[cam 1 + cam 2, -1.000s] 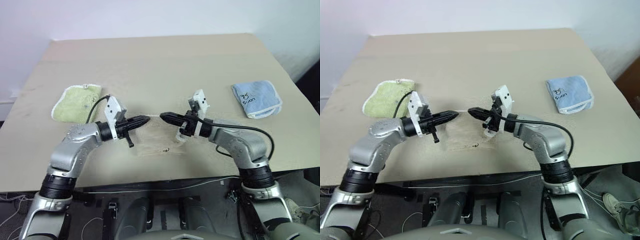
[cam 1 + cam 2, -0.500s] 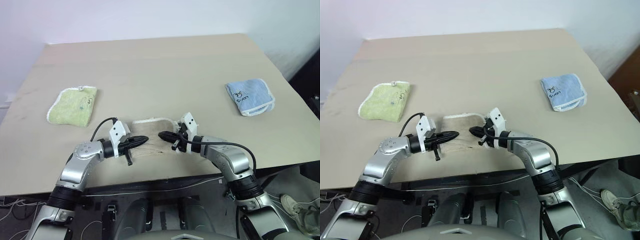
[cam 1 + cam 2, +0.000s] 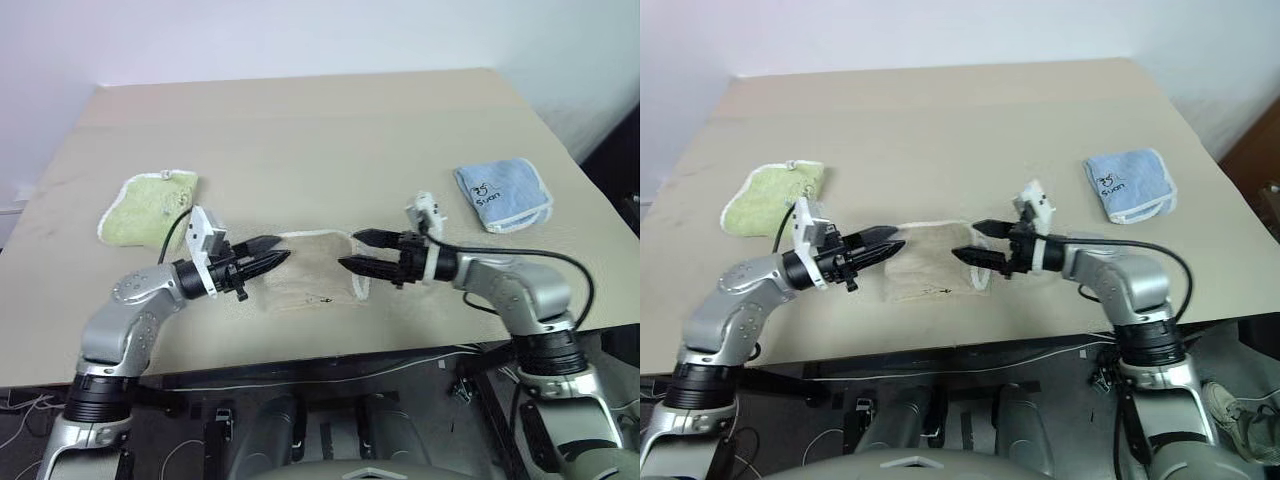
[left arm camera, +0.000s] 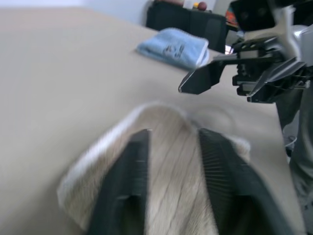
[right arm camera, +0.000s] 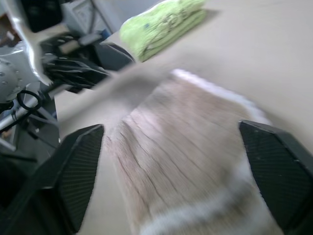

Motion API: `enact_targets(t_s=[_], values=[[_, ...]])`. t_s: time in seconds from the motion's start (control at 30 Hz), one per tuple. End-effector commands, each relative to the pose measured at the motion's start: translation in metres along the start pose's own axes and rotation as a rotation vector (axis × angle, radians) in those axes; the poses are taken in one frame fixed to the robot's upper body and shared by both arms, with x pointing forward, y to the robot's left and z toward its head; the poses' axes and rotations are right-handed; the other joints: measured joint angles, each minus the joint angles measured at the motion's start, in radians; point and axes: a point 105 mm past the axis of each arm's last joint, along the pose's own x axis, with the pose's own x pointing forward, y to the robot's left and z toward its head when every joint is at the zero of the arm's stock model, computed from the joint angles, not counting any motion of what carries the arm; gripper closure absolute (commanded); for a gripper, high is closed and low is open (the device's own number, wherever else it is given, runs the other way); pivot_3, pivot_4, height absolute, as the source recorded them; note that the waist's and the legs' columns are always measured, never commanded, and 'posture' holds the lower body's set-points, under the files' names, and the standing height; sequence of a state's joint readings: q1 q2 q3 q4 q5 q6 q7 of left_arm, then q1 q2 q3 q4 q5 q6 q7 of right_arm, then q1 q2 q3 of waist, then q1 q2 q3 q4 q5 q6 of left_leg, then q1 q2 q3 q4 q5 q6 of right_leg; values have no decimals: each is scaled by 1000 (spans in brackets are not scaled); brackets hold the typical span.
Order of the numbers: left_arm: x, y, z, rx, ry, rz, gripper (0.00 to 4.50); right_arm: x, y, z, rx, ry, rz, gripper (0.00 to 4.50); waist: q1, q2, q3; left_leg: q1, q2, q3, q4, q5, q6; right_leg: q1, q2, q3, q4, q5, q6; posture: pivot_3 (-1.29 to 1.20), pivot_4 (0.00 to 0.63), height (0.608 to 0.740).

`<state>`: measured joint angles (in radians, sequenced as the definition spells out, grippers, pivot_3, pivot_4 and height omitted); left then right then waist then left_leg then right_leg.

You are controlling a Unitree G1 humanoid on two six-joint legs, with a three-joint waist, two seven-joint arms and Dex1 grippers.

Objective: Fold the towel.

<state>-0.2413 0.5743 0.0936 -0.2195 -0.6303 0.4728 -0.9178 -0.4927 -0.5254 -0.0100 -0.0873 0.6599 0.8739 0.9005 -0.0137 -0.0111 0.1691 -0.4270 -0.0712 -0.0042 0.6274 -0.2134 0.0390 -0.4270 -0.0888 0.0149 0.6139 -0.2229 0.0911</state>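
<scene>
The towel point(image 3: 305, 268) is lying folded into a small, flat packet near the front edge of the table point(image 3: 300, 130), between the two grippers. The step in hand looks like the letting go after a fold, so it is best done gently: each gripper should be lifted up and pulled away to its own side, so that no finger catches the cloth and drags the fold open. The left gripper point(image 3: 268, 256) is seen partly open with nothing held in it, and its tips hang just over the left end of the towel. The right gripper point(image 3: 362, 251) is spread wide, also with nothing held, and it hangs just over the right end. Whether the tips are brushing the cloth cannot be told. The top layer should be looked at before anything more is done; if the edges do not line up, a small tug at a corner may be needed. The towel is beige and fuzzy, with a white stitched edge that shows along its far side and down its right end. A small black mark point(image 3: 326, 299) is seen near its front edge. The packet looks soft and a little puffy, and it lies quite square to the table edge. A green towel point(image 3: 148, 207) is lying well off to the left, and a blue towel point(image 3: 503, 194) well off to the right.
</scene>
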Motion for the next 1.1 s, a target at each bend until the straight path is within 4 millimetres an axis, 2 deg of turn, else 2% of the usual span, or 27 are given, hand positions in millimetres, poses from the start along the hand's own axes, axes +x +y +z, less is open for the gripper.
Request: enact_targets(t_s=[0.03, 0.07, 0.17, 0.2, 0.3, 0.6, 0.73, 1.0, 1.1], values=[[-15, 0, 7, 29, 8, 33, 1565, -13, -11, 12, 13, -3, -41, 0, -4, 0, 0, 0, 0, 0, 0, 0, 0, 0, 0, 0, 0, 0, 0, 0, 150, 740], [-19, 0, 5, 40, 26, 46, 1245, -15, -16, 9, 28, 17, -64, 0, -7, 0, 0, 0, 0, 0, 0, 0, 0, 0, 0, 0, 0, 0, 0, 0, 150, 740], [-33, 12, -4, 218, 104, 173, 237, -20, -52, -4, 187, 99, -210, 0, -6, 0, 0, 0, 1, 0, -1, 0, 0, -1, 0, 0, 0, 0, 0, 0, 150, 740], [-35, 10, -4, 217, 101, 172, 45, -20, -58, -4, 224, 105, -224, 0, -3, 0, 0, 0, 1, 1, -1, 0, 0, -1, 0, 0, 0, 0, -1, 0, 150, 740], [-38, 8, -5, 218, 80, 185, 45, -17, -58, -3, 331, 127, -180, 0, 4, 1, 0, -1, 1, 1, -1, 0, 0, -1, -1, 0, -1, 0, -1, 0, 150, 740], [-41, 2, -16, 238, 107, 189, 45, -6, -20, -6, 498, 253, 43, 0, 0, 1, 1, -5, 1, 1, -2, -1, 1, -4, -1, 0, -4, 0, -1, 0, 150, 740], [-44, -1, -18, 220, 103, 184, 45, 2, -8, -19, 543, 316, 86, 0, -1, 1, 1, -6, 1, 1, -2, -1, 1, -5, -1, 0, -4, 0, -1, 0, 150, 740], [-39, -14, -10, 197, 63, 106, 45, 21, -5, -46, 612, 359, 72, 0, -5, 1, 0, -6, 1, 1, -2, -1, 1, -5, -1, 0, -3, 0, -1, 0, 150, 740], [-37, -20, -11, 193, 79, 59, 45, 23, -10, -40, 648, 313, 55, 0, -10, 1, 0, -6, 1, 1, -2, -1, 1, -5, -1, 0, -3, 0, -1, 0, 150, 740]])
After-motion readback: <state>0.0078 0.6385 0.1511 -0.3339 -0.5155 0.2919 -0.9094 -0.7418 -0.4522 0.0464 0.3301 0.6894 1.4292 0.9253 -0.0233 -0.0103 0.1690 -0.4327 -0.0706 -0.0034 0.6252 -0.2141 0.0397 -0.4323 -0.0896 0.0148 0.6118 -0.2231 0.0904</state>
